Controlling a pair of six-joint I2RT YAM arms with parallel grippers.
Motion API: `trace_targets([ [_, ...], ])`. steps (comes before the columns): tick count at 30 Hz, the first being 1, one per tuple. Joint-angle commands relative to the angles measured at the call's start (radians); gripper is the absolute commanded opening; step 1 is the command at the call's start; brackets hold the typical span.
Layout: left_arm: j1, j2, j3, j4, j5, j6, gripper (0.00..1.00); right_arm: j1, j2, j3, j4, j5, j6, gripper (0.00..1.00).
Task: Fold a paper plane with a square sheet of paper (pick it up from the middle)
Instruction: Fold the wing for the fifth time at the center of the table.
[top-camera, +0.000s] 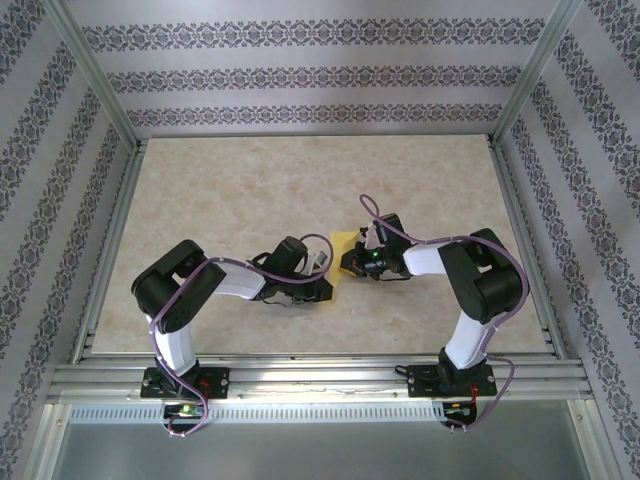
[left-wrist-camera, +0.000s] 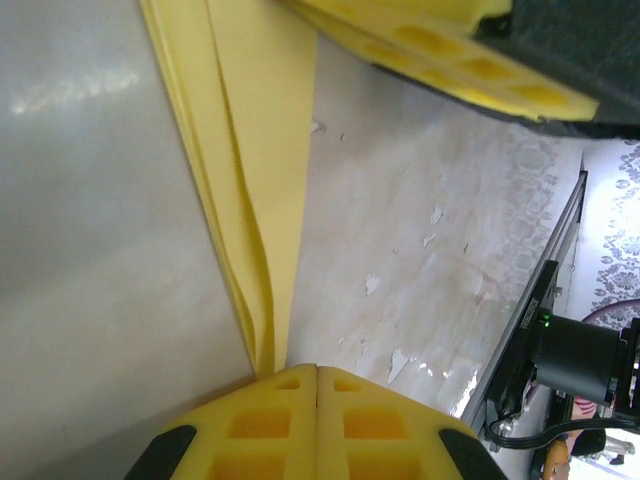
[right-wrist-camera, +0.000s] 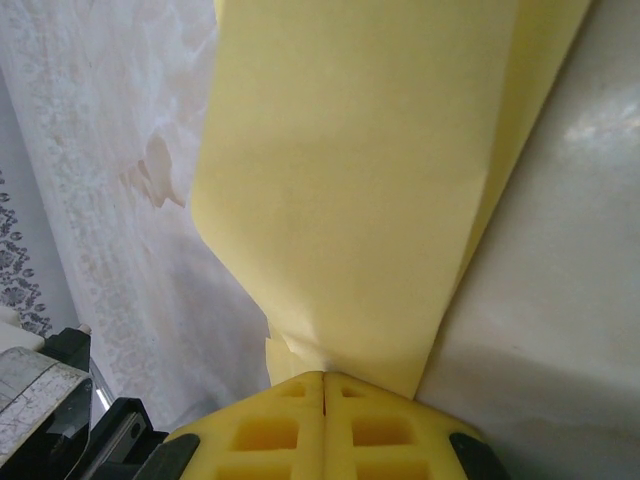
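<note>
The yellow sheet of paper (top-camera: 343, 243) is folded lengthwise into layers and hangs between both grippers near the table's middle. Whether it has the paper plane's shape, I cannot tell. In the left wrist view the folded paper (left-wrist-camera: 260, 150) runs edge-on down to my left gripper (left-wrist-camera: 317, 372), whose yellow pads are pressed together at its lower tip. My right gripper (right-wrist-camera: 324, 378) is shut on the other end, with the broad paper (right-wrist-camera: 370, 170) spreading away from it. From above, the left gripper (top-camera: 322, 287) and right gripper (top-camera: 352, 265) nearly meet. The right fingers (left-wrist-camera: 450, 60) cross the left wrist view's top.
The beige table (top-camera: 250, 190) lies open behind and to the left of the grippers. Aluminium rails (top-camera: 320, 375) run along the near edge, and patterned walls (top-camera: 320, 80) close in the back and sides. A black arm joint (left-wrist-camera: 580, 360) sits at the table's edge.
</note>
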Motion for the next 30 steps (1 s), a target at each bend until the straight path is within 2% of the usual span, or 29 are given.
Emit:
trace_targets([
  [1,0.001,-0.028,-0.04,-0.058,0.036,0.007,0.0,-0.01,0.036,0.006,-0.044,0.087,-0.01,0.02],
  [7,0.014,-0.125,-0.023,0.023,0.087,0.014,0.0,-0.007,0.045,0.005,-0.023,0.068,0.01,0.02],
  [12,0.03,-0.065,0.077,0.042,0.074,-0.023,0.0,-0.007,0.031,-0.001,-0.022,0.068,0.012,0.02],
  [18,0.054,0.006,0.136,-0.007,-0.05,-0.019,0.0,-0.007,0.036,-0.001,-0.001,0.05,0.027,0.03],
  [24,0.054,0.069,0.181,0.013,-0.027,-0.017,0.0,-0.008,0.026,0.003,-0.003,0.043,0.024,0.03],
  [30,0.054,0.083,0.218,-0.078,-0.054,0.03,0.0,-0.008,0.023,0.001,0.002,0.044,0.031,0.03],
])
